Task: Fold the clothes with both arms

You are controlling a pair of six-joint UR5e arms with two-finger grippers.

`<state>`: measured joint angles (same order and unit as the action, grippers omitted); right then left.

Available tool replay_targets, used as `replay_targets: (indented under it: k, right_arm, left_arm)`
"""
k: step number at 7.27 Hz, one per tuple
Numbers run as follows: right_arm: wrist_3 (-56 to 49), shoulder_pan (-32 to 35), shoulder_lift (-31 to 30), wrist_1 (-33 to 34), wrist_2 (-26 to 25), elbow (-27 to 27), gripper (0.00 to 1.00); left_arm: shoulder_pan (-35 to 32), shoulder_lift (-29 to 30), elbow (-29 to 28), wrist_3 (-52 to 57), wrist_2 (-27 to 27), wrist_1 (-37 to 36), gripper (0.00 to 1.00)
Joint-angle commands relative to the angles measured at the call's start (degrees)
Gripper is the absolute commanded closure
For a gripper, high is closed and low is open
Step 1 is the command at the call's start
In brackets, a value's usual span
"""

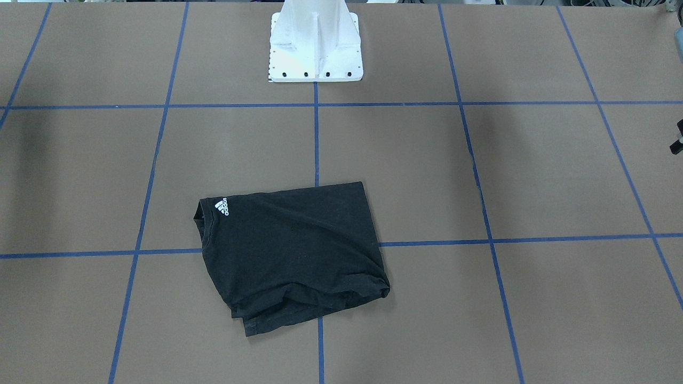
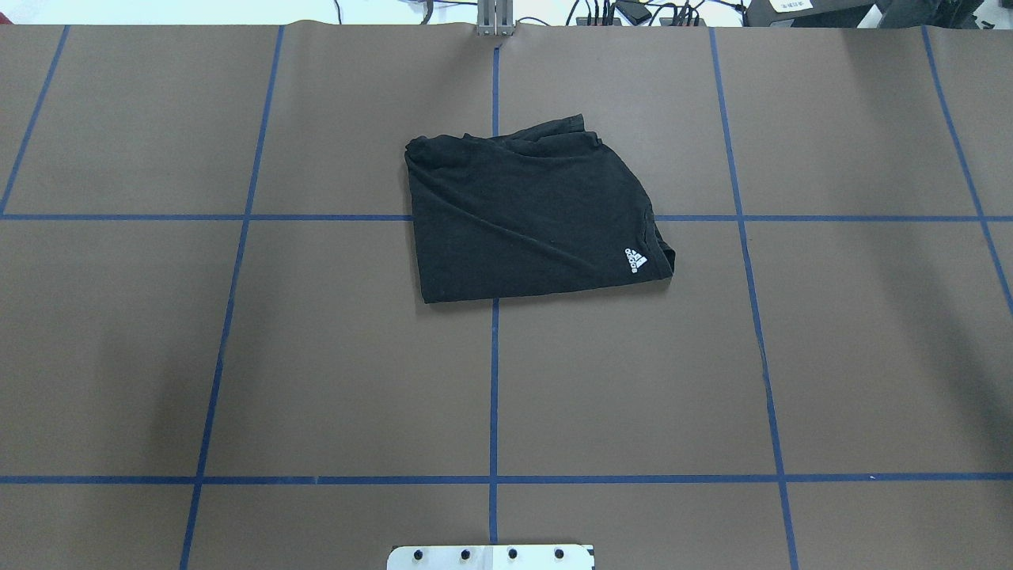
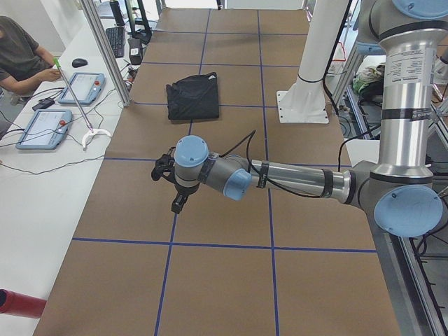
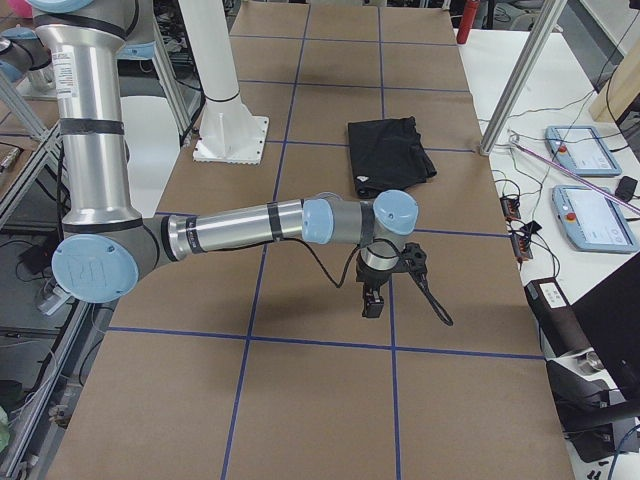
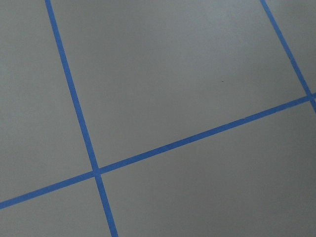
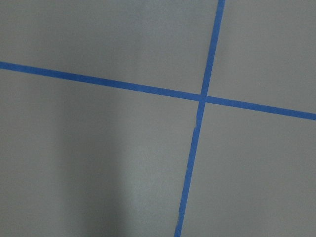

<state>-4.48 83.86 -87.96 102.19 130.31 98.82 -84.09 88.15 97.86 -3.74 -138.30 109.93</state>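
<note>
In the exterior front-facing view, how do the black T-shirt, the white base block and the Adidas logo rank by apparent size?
1. black T-shirt
2. white base block, cut off at the top edge
3. Adidas logo

— What colour is the T-shirt [image 1: 288, 250]?
— Black, with a small white Adidas logo [image 1: 222, 206].
— And the table [image 1: 560, 170]?
— Brown, gridded with blue tape lines [image 1: 316, 133]. The base block [image 1: 316, 48] is white; the left arm [image 3: 301, 180] is silver-grey with light blue joint caps [image 3: 190, 151].
</note>
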Motion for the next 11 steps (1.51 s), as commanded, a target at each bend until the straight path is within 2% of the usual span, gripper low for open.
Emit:
replay_targets:
  k: [1,11]
  right_arm:
    - [0.0,0.1,-2.1,-0.1,0.6,0.3,0.0]
    - [0.1,0.1,-2.5,-0.2,2.1,1.2,0.0]
  left_arm:
    - [0.1,0.0,0.0,0.0,-0.1,0.0,0.0]
    - [0.1,0.2,0.4,0.0,0.0,0.4,0.0]
